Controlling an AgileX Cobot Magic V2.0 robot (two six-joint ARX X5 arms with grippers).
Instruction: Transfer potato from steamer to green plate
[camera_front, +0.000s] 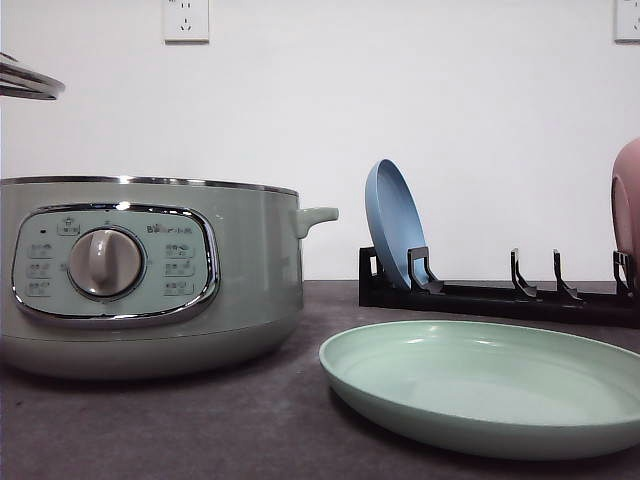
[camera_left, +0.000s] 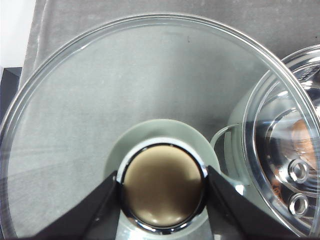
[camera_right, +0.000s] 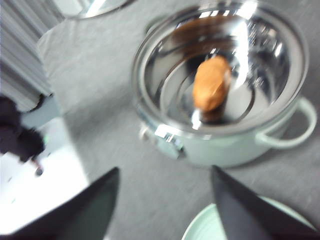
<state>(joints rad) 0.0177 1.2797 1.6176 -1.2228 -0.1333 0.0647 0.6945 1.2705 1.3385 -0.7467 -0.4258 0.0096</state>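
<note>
The potato (camera_right: 212, 82), orange-brown and oval, lies on the shiny floor of the open steamer (camera_right: 220, 145). My right gripper (camera_right: 165, 171) hovers open above the table on the near side of the pot, with nothing between its fingers. In the front view the sage-green steamer (camera_front: 240, 270) stands at the left and the green plate (camera_front: 480, 385) lies at the front right, bare. My left gripper (camera_left: 162, 187) is shut on the brown knob of the glass lid (camera_left: 100, 100), held off the pot. The lid's edge (camera_front: 30, 85) pokes in at the upper left.
A black dish rack (camera_front: 500, 295) stands behind the green plate, with a blue plate (camera_front: 395, 235) upright in it and a pink dish (camera_front: 628, 200) at the right edge. The steamer's side handle (camera_front: 318, 215) sticks out toward the rack. Grey cloth covers the table.
</note>
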